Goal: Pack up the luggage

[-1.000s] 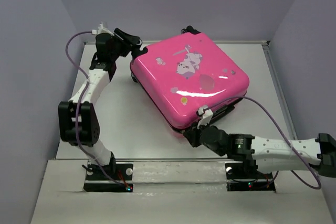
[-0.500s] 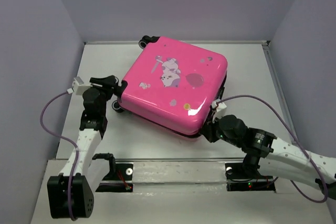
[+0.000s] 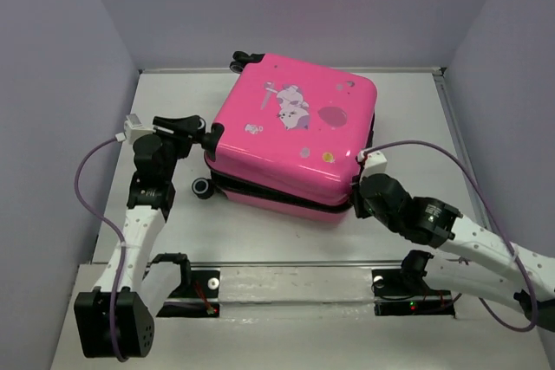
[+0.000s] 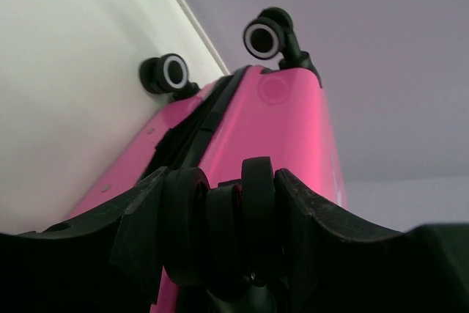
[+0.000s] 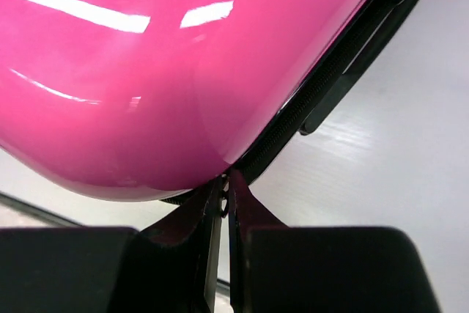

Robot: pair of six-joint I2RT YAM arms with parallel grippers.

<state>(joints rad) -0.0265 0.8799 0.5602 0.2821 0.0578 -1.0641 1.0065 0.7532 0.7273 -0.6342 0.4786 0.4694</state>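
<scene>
Seeming stiff and slick (hardware grips better), the luggage [image 3: 295,140] had its wheel [image 4: 258,185] clamped by left gripper [image 4: 218,218], zip [image 5: 304,100] pinched by right gripper [image 5: 223,199].

Tabletop [image 3: 416,110]: flat, matte, pale grey, boxed in by walls [image 3: 52,84] on the left, right and far sides. Only one item sits directly on it: the luggage [image 3: 295,140], a closed hot-pink hard shell lying flat, print side up. It's skewed to the tabletop edges and sits toward the far wall. Black zip seam [image 3: 277,197] runs along its near side. Near-left wheel [image 3: 201,188] is low by the tabletop, contact unclear. Far wheels [image 3: 243,60] are by the back wall. Left base plate [image 3: 178,292] and right base plate [image 3: 412,292] are at the near edge.
</scene>
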